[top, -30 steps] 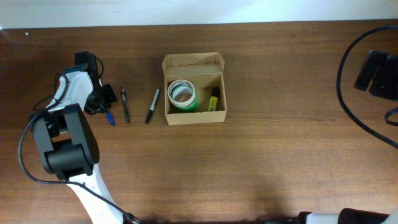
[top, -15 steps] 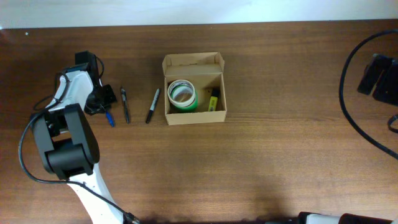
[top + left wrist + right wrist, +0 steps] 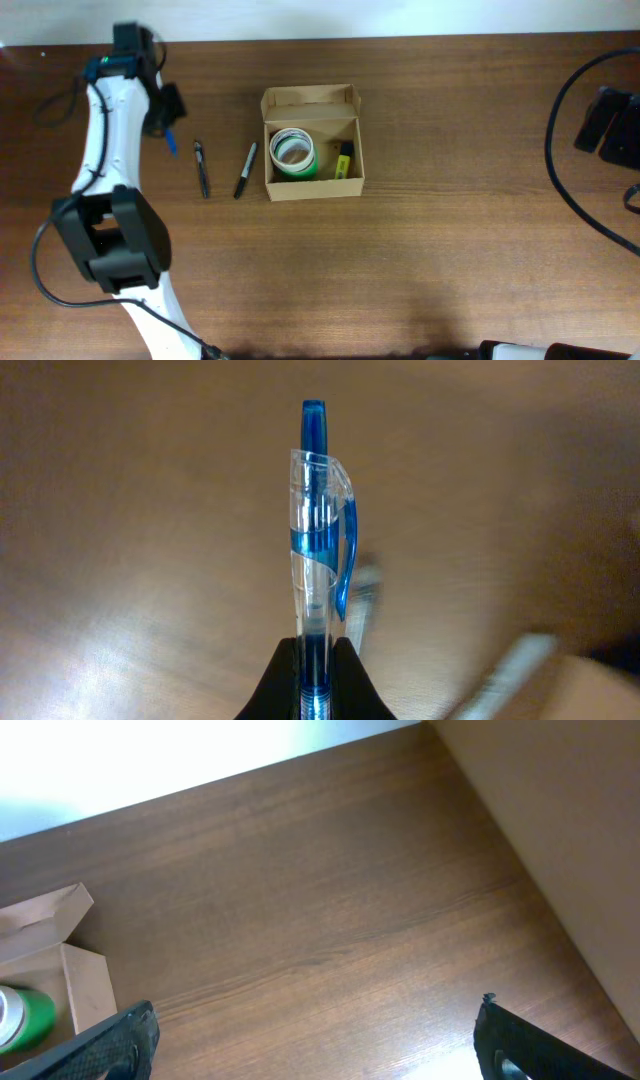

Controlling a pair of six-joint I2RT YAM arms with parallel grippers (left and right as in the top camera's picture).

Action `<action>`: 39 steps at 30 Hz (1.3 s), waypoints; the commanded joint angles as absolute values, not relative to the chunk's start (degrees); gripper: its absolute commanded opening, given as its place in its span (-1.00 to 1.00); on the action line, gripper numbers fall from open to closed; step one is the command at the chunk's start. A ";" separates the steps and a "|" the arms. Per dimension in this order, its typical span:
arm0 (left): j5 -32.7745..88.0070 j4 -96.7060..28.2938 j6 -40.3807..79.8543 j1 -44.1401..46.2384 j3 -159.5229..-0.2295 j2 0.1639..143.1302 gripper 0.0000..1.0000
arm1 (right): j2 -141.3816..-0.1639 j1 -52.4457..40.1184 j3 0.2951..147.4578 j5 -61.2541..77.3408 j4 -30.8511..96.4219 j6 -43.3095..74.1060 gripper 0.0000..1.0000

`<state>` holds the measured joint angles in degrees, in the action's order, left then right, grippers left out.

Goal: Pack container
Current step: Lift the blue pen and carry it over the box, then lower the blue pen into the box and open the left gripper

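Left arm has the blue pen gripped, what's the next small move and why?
Probably swing the left gripper rightward toward the container, which stands open with its flap back: the blue pen is clamped and off the table.

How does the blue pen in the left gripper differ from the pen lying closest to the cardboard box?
Colour: the blue pen is blue with a clear barrel; the other pen looks light grey with a black cap. State: the blue pen is clamped in the shut left gripper; the other pen lies free on the table, just left of the container. Both are slim writing tools outside the container.
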<state>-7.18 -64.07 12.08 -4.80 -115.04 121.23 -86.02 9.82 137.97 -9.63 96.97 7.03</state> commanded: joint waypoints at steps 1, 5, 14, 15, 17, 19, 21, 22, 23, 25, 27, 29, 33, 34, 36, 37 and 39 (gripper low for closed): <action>-7.49 -64.01 7.66 0.89 -118.56 119.15 -0.95 | -85.41 10.24 137.88 -10.48 97.32 6.63 0.98; -7.51 -61.41 1.58 8.34 -118.80 119.15 -0.96 | -85.41 10.24 137.88 -9.65 97.32 6.61 0.97; -7.29 -58.94 -21.87 25.06 -118.80 119.15 -0.96 | -84.40 10.24 137.88 -9.67 97.32 6.61 0.98; -7.27 -59.07 -24.71 26.52 -118.80 119.15 -0.96 | -84.23 10.24 137.88 -9.67 97.32 6.61 0.98; -5.93 -59.66 -31.11 29.02 -118.78 119.17 -0.96 | -83.94 10.24 137.88 -9.67 97.32 6.61 0.98; -2.33 -60.73 -37.23 30.46 -118.78 119.15 -0.97 | -83.64 10.24 137.88 -9.67 97.32 6.61 0.98; 2.55 -62.11 -42.92 31.16 -118.78 119.17 -0.96 | -83.33 10.24 137.88 -9.67 97.32 6.61 0.98; 4.60 -62.67 -44.62 31.24 -118.78 119.17 -0.96 | -83.22 10.24 137.88 -9.67 97.32 6.61 0.98; 6.17 -63.07 -45.56 31.24 -118.76 119.17 -0.97 | -83.02 10.24 137.88 -9.67 97.32 6.61 0.98; 8.91 -64.16 -47.59 30.94 -118.76 119.17 -0.96 | -82.72 10.24 137.88 -9.67 97.32 6.61 0.98; 10.70 -65.67 -49.93 30.55 -118.76 119.17 -0.97 | -82.46 10.24 137.88 -9.67 97.32 6.63 0.98; 11.27 -67.20 -52.10 29.89 -118.67 119.22 -0.96 | -82.30 10.24 137.88 -9.67 97.32 6.61 0.98; 11.97 -69.41 -54.54 28.34 -117.75 119.24 -0.97 | -82.19 10.24 137.88 -9.67 97.32 6.63 0.98; 12.56 -69.76 -54.59 27.83 -117.16 119.24 -0.97 | -82.19 10.24 137.88 -9.65 97.32 6.63 0.98; 14.02 -70.39 -55.22 27.05 -115.92 119.24 -0.96 | -82.19 10.24 137.88 -9.67 97.32 6.63 0.98; 14.57 -70.32 -55.22 26.79 -115.11 119.24 -0.97 | -82.19 10.24 137.88 -9.67 97.32 6.63 0.98; 15.90 -70.28 -56.29 26.44 -113.19 119.24 -0.97 | -82.19 10.24 137.88 -9.67 97.32 6.63 0.98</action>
